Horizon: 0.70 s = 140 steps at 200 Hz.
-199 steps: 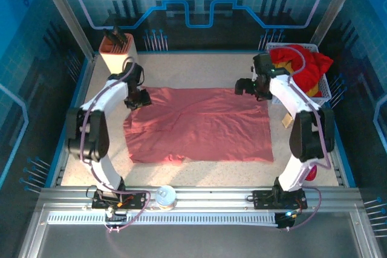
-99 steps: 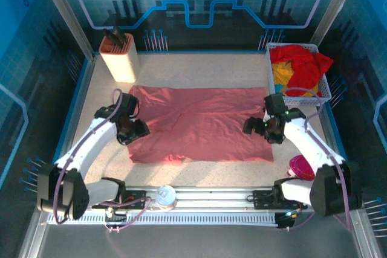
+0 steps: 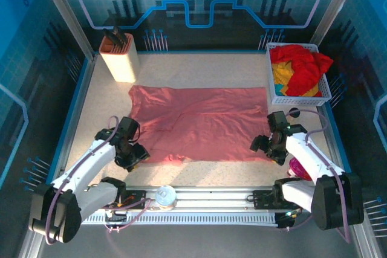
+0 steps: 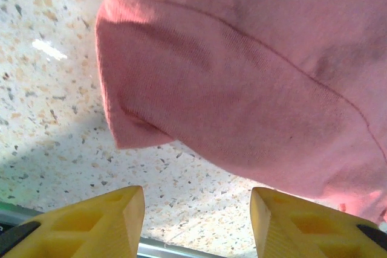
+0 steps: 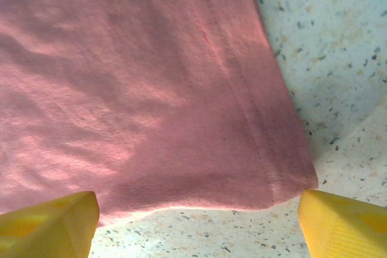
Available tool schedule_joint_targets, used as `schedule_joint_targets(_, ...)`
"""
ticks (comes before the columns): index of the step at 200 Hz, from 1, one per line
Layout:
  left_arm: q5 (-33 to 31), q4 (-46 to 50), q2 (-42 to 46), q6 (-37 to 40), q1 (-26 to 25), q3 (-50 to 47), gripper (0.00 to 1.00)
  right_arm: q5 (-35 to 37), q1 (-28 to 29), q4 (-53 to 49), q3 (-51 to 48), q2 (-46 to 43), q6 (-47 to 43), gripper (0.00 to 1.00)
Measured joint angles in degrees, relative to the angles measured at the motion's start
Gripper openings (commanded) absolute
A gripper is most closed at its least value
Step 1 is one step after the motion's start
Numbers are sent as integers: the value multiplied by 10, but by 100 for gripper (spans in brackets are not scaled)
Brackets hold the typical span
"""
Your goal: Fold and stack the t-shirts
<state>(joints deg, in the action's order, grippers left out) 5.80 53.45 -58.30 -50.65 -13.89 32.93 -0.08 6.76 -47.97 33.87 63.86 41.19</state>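
A large salmon-pink t-shirt [image 3: 202, 122] lies spread flat in the middle of the table. My left gripper [image 3: 136, 153] hovers low at its near left corner, and my right gripper [image 3: 260, 145] at its near right corner. In the left wrist view the shirt's corner [image 4: 242, 77] lies just beyond my open left gripper [image 4: 196, 222], with bare table between the yellow fingers [image 4: 91, 222]. In the right wrist view the hem [image 5: 139, 89] runs just ahead of my open right gripper [image 5: 196, 225]. Red and yellow t-shirts [image 3: 299, 67] are piled in the basket.
The white mesh basket [image 3: 326, 93] stands at the back right. A tan holder with dark tools [image 3: 119, 57] stands at the back left. A magenta dish [image 3: 300, 166] lies by the right arm. A round pale object [image 3: 165, 196] sits on the front rail.
Both arms have swept from the shirt's far corners down its sides to the near corners. The shirt now lies spread out but still creased. The right jaws have narrowed a little.
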Motion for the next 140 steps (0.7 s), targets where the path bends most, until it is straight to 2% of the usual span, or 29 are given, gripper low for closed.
schedule_joint_targets(45, -19, -28, -19, -32, -33, -11, 51, -2, -1, 15, -26, 2, 24, 86)
schedule_joint_targets(72, -37, -57, -37, -50, -40, -31, 50, -2, -1, 32, -33, 22, 30, 81)
schedule_joint_targets(120, -78, -90, -74, -63, -62, -31, 47, 19, -1, 27, -28, 44, 36, 59)
schedule_joint_targets(140, -96, -97, -78, -62, -66, -26, 45, 29, -2, 22, -27, 47, 31, 42)
